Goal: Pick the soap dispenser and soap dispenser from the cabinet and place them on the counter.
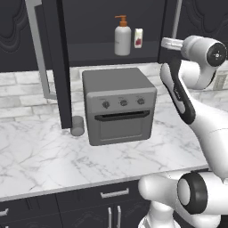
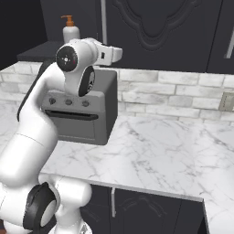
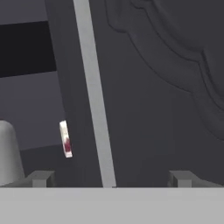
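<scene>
The white soap dispenser [image 1: 122,39] with the orange pump is sitting upright on the open cabinet [image 1: 111,26] shelf, and we're seeing its top poke up behind the arm in the right base view too [image 2: 70,31]. Just beside it on the shelf is a small white carton [image 1: 138,38] with a red mark, close but not quite touching as far as we can tell.

In the hand view we're looking at the closed cabinet door [image 3: 166,87] with its embossed panel and the long silver bar handle [image 3: 94,94] running up the frame, with a sliver of the carton [image 3: 65,139] peeking past the door edge and a pale rounded shape at the far left that's likely the dispenser body [image 3: 8,153].

The end effector [image 3: 111,178] is spread apart, fingertips well separated and gripping nothing. The arm is reaching up high, elbow bent, wrist level with the shelf, hand pointing at the cabinet.

Below, a grey toaster oven [image 1: 118,104] is standing on the marble tabletop [image 1: 40,156], with a short grey cup [image 1: 77,125] near its left side.
</scene>
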Robot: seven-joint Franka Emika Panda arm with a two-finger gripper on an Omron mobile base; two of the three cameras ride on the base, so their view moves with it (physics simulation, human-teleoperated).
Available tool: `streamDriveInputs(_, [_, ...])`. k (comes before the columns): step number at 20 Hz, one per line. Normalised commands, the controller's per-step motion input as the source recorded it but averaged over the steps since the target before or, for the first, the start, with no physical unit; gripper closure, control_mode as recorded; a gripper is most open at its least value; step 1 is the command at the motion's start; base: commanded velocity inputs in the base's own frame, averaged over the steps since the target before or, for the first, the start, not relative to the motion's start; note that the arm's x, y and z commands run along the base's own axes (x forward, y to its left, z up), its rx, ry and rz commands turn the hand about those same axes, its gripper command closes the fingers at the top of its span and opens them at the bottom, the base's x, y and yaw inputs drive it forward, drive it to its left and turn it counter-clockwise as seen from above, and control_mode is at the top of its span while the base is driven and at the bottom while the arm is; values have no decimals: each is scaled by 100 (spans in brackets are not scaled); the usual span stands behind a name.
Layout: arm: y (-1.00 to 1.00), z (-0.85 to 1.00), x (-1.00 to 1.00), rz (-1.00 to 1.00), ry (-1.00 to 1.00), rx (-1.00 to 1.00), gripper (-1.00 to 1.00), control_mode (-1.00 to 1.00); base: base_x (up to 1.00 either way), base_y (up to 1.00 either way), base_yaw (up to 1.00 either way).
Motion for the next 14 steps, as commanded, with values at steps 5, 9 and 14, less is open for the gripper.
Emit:
streamDriveInputs(5, [-3, -9, 47, 0, 0, 0, -100, -100, 0, 0, 0])
streamDriveInputs(9, [-3, -8, 46, 0, 0, 0, -100, -100, 0, 0, 0])
streamDriveInputs(14, [-4, -6, 44, 1, 0, 0, -100, -100, 0, 0, 0])
